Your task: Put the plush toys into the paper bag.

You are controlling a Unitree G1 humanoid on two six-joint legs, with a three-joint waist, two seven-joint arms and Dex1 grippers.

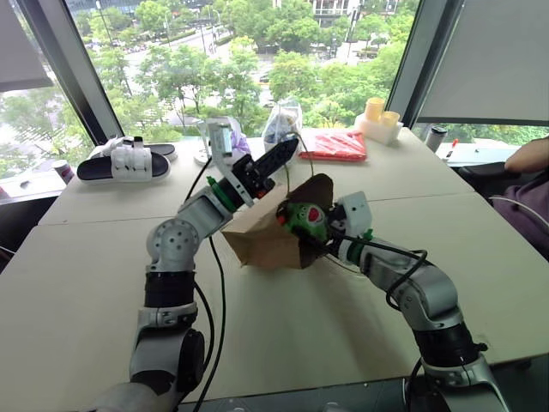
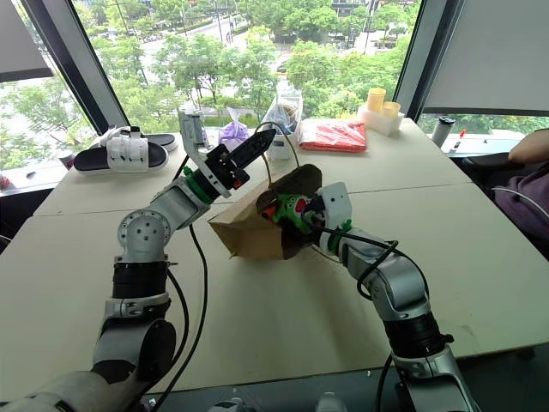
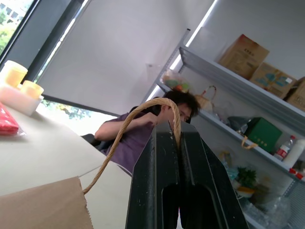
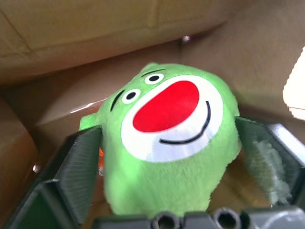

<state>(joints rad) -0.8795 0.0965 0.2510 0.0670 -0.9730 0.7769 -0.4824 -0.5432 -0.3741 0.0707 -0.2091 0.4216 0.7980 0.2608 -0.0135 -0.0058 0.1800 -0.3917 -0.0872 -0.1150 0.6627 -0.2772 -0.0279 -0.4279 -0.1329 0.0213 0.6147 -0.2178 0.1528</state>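
Holding the twine handle (image 3: 143, 110) pinched between its closed fingers, the left gripper (image 1: 273, 163) lifts one side of the paper bag (image 1: 257, 242) so that the mouth stands open toward the right arm. The bag lies on the table (image 1: 86, 257), and its opening faces the right gripper (image 4: 167, 157), which is at the mouth with the green plush toy (image 4: 169, 138) between its two fingers. In the right wrist view the fingers stand wide on both sides of the toy; the left one seems to touch the plush and the right one is a little apart from it, so the grip looks released or nearly released. The toy is already surrounded by brown paper walls, and a small orange spot beside it is probably the other toy, but this is too little to be sure.

To do this step well, the left gripper should keep the handle high and steady, because if it lowers, the paper can fold down on the toy. The right gripper should leave the toy deep enough inside, then draw straight back with open fingers, without catching the plush or the edge of the bag. A slow retreat is safer, since the soft toy may stick to a finger and roll out again
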